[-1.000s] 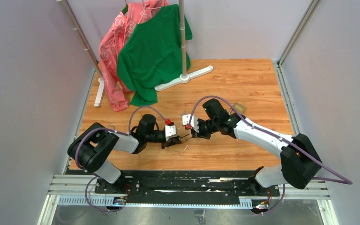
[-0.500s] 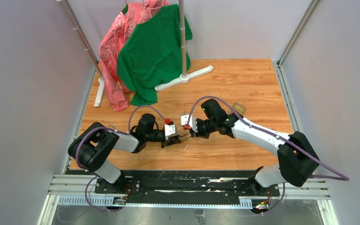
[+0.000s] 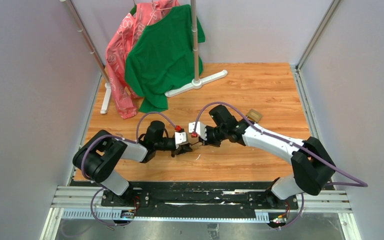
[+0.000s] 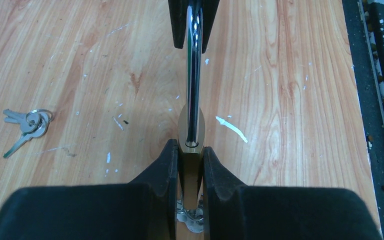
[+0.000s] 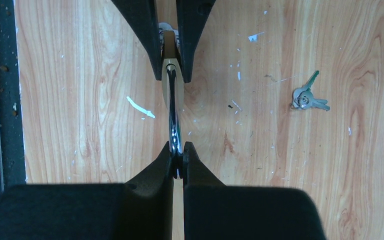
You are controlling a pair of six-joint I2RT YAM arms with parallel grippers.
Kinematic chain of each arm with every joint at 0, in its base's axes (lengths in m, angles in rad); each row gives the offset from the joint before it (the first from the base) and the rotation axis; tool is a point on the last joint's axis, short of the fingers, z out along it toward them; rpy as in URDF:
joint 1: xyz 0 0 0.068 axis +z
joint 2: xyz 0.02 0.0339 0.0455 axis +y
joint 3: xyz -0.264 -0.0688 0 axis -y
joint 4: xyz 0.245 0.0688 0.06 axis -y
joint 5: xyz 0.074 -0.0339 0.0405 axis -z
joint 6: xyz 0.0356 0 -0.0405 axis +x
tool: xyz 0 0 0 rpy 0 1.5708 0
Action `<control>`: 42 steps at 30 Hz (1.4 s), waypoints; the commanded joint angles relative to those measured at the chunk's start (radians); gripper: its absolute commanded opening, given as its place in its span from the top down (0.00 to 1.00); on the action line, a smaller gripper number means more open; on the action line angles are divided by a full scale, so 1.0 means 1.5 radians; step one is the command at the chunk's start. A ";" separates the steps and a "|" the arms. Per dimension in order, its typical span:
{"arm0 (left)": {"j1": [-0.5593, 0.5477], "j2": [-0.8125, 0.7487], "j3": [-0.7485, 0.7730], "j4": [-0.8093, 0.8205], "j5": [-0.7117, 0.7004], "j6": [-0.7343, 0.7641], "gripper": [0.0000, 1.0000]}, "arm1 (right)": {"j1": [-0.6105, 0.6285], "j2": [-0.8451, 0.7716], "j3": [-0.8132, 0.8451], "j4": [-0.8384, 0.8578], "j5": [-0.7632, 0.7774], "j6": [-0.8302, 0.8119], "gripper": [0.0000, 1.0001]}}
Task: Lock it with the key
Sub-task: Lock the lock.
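Note:
My left gripper (image 4: 190,150) is shut on the body of a brass padlock (image 4: 190,125), held level above the wooden table. My right gripper (image 5: 178,150) faces it and is shut on the far end of the padlock's silver shackle (image 5: 174,125). In the top view the two grippers (image 3: 184,145) (image 3: 200,139) meet nose to nose at mid-table. A small silvery key (image 4: 27,122) bunch on a ring lies loose on the table beside the padlock, also seen in the right wrist view (image 5: 307,97). More silvery key metal (image 4: 196,220) shows at the padlock's bottom end, between my left fingers.
A clothes rack (image 3: 195,82) with a green shirt (image 3: 162,55) and a pink garment (image 3: 122,60) stands at the back left. A small brass object (image 3: 253,114) lies at the back right. The black rail (image 4: 375,75) runs along the table's near edge.
My right arm has shifted a little to the left, toward the left gripper, keeping hold of the shackle. The left gripper has barely moved.

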 commanded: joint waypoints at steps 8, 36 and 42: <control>-0.021 0.025 0.024 0.082 0.061 0.000 1.00 | 0.053 0.142 -0.063 0.168 -0.054 0.134 1.00; 0.009 -0.165 0.130 -0.271 0.111 0.059 1.00 | -0.001 -0.158 -0.036 -0.041 -0.051 0.137 0.60; 0.008 -0.179 0.147 -0.300 0.117 0.067 1.00 | -0.021 -0.206 -0.012 -0.046 -0.047 0.141 0.46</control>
